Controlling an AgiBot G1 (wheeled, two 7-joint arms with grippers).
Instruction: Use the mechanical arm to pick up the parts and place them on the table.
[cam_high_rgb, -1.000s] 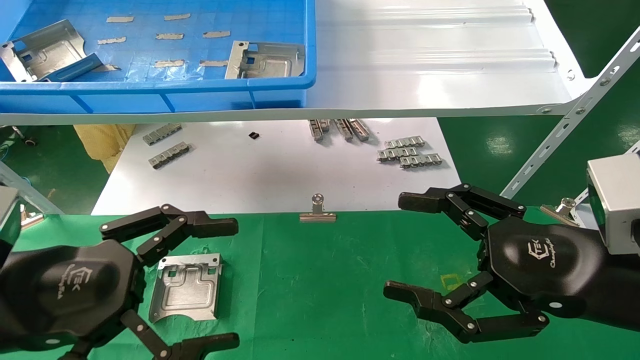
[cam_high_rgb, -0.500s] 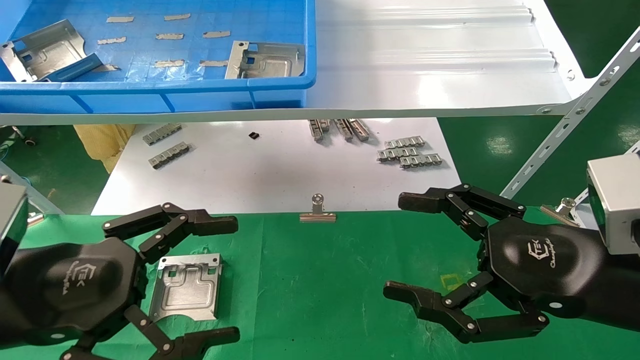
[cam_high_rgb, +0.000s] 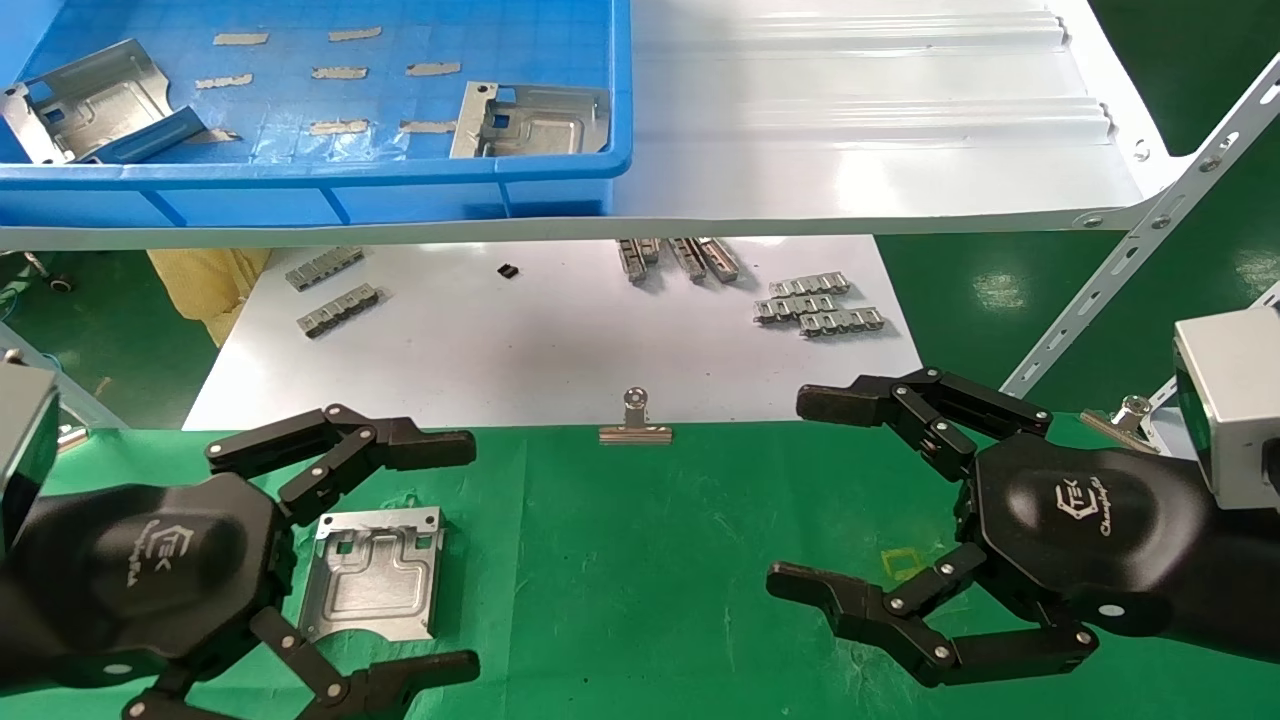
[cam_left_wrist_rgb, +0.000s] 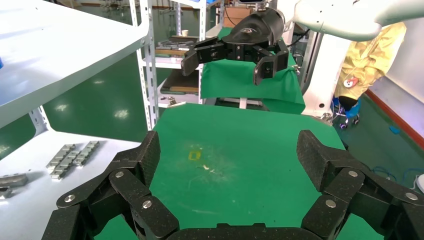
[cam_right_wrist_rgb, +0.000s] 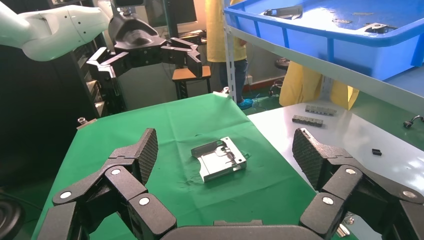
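One silver sheet-metal part (cam_high_rgb: 372, 574) lies flat on the green cloth table (cam_high_rgb: 640, 560), between the open fingers of my left gripper (cam_high_rgb: 455, 560), which hovers over it and holds nothing. The part also shows in the right wrist view (cam_right_wrist_rgb: 218, 159). Two more parts lie in the blue bin on the shelf, one at the bin's left (cam_high_rgb: 85, 100) and one at its right (cam_high_rgb: 530, 120). My right gripper (cam_high_rgb: 810, 495) is open and empty above the cloth on the right, beside a yellow square mark (cam_high_rgb: 903, 562).
The blue bin (cam_high_rgb: 320, 180) sits on a glossy white ribbed shelf (cam_high_rgb: 880, 120). Below it a white board (cam_high_rgb: 540, 340) carries small grey ridged strips (cam_high_rgb: 815, 305). A silver binder clip (cam_high_rgb: 635, 422) clamps the cloth's far edge. A slanted shelf bracket (cam_high_rgb: 1130, 260) stands at the right.
My left gripper has barely moved near the part on the cloth. The right gripper and the parts have not moved.
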